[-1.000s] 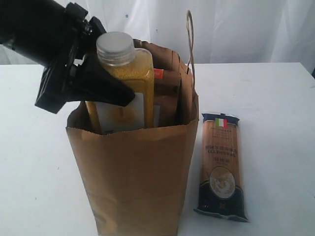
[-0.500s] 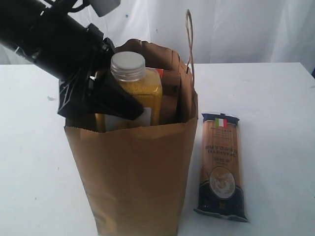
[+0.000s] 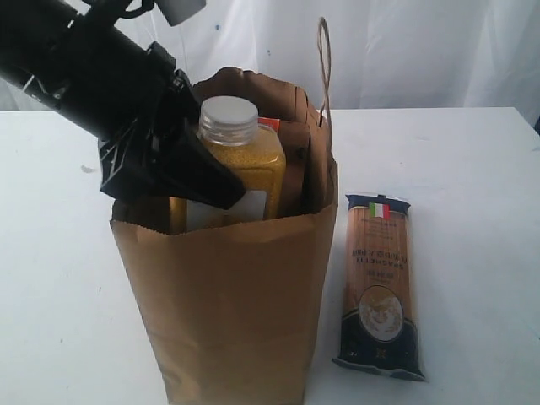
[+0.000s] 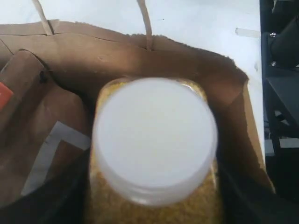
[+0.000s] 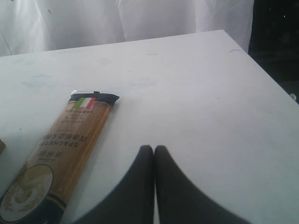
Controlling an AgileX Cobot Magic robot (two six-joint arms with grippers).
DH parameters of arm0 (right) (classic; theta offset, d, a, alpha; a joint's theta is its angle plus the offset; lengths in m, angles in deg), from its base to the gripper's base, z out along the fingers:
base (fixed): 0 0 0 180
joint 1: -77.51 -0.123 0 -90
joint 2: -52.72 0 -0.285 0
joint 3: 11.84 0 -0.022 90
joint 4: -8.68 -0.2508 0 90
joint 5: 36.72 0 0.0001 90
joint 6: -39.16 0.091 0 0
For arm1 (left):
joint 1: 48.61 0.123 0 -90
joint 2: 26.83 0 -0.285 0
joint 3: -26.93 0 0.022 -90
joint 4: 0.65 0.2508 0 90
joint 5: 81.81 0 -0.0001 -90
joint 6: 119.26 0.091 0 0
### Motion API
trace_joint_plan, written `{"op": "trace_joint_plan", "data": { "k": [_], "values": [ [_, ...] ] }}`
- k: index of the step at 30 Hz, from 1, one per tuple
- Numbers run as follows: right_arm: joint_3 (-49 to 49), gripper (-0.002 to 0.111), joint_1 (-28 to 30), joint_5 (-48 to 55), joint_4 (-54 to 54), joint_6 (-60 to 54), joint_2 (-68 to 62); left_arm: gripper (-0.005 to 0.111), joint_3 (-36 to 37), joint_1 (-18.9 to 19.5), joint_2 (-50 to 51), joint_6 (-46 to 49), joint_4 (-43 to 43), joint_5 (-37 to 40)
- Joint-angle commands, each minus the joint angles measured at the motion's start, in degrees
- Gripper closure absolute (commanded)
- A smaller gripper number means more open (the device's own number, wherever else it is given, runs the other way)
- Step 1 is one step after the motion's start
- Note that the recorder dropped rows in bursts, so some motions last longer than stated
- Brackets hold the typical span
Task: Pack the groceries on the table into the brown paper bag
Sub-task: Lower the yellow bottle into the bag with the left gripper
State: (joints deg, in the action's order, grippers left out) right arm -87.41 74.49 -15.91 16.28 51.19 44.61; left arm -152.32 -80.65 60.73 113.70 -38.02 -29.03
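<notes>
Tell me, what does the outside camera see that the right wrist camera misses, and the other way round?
Only the exterior view shows the brown paper bag, the yellow-grain bottle standing in its mouth, and the left end effector gripping that bottle. Only the right wrist view shows the right end effector, its fingers pressed shut and holding nothing. Both show the dark-blue spaghetti packet lying flat on the white table, outside the bag.
</notes>
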Motion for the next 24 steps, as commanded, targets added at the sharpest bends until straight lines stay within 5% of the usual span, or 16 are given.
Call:
{"op": "trace_joint_plan", "data": {
  "k": [1, 13, 19, 24],
  "values": [
    [-0.1, 0.108, 0.2, -0.3, 0.0, 0.2, 0.3, 0.043, -0.2, -0.2, -2.0, -0.5, -0.4, -1.0],
    [-0.1, 0.108, 0.2, -0.3, 0.0, 0.2, 0.3, 0.043, -0.2, -0.7, -5.1, -0.3, 0.2, -3.9],
    [-0.1, 0.108, 0.2, -0.3, 0.0, 0.2, 0.3, 0.021, -0.2, -0.7, -5.1, -0.5, 1.6, -6.8],
    [-0.1, 0.108, 0.2, -0.3, 0.0, 0.2, 0.3, 0.019, -0.2, -0.7, -5.1, -0.5, 1.6, -6.2]
  ]
}}
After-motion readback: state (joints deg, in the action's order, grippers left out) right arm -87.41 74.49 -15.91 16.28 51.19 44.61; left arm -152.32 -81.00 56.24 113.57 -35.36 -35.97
